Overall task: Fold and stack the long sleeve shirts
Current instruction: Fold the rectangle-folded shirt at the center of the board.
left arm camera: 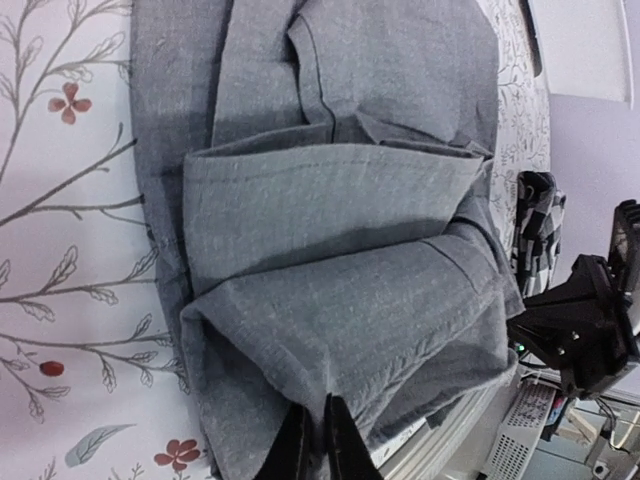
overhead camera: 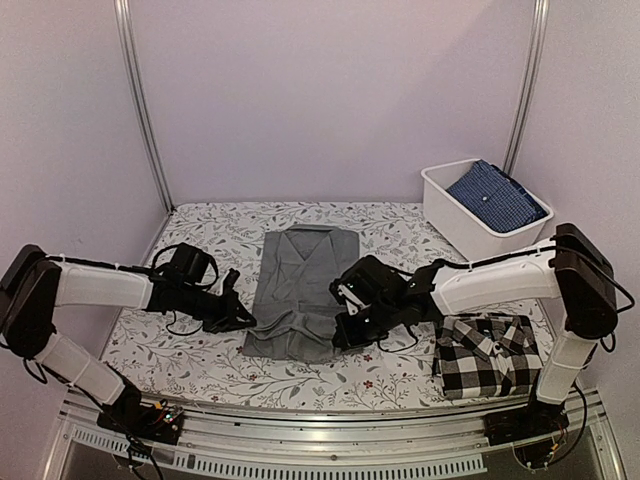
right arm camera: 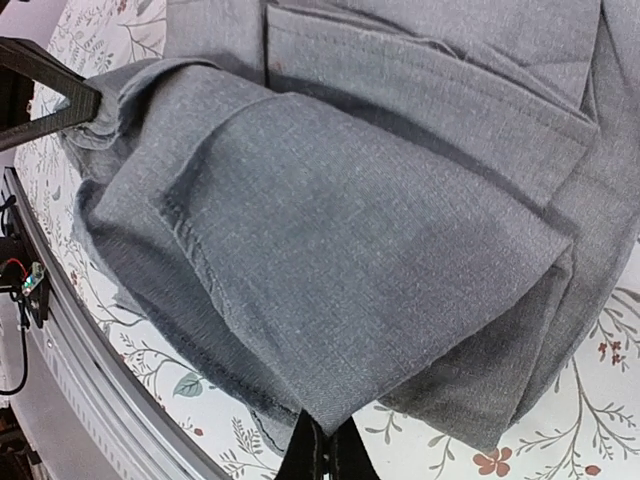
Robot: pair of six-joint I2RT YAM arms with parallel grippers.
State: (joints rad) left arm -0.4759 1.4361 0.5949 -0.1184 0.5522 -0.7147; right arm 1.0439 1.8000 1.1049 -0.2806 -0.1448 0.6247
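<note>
The grey shirt point(overhead camera: 300, 285) lies mid-table, partly folded, with its near hem doubled up. My left gripper point(left arm camera: 314, 415) pinches that hem at the near-left corner, fingers pressed together on cloth. The right gripper point(right arm camera: 322, 440) seems clamped on the near-right corner, its tips mostly hidden. The checked shirt point(overhead camera: 488, 355) sits folded at the right of the floral table point(overhead camera: 200, 360), near the white bin point(overhead camera: 452, 222).

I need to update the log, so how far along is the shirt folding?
Done: the checked shirt lies folded at the near right. In hand: the grey shirt lies flat with its sides folded in, and the left gripper and right gripper are each shut on its near edge. Left: folding the grey shirt over and stacking the two shirts, which lie apart.
</note>
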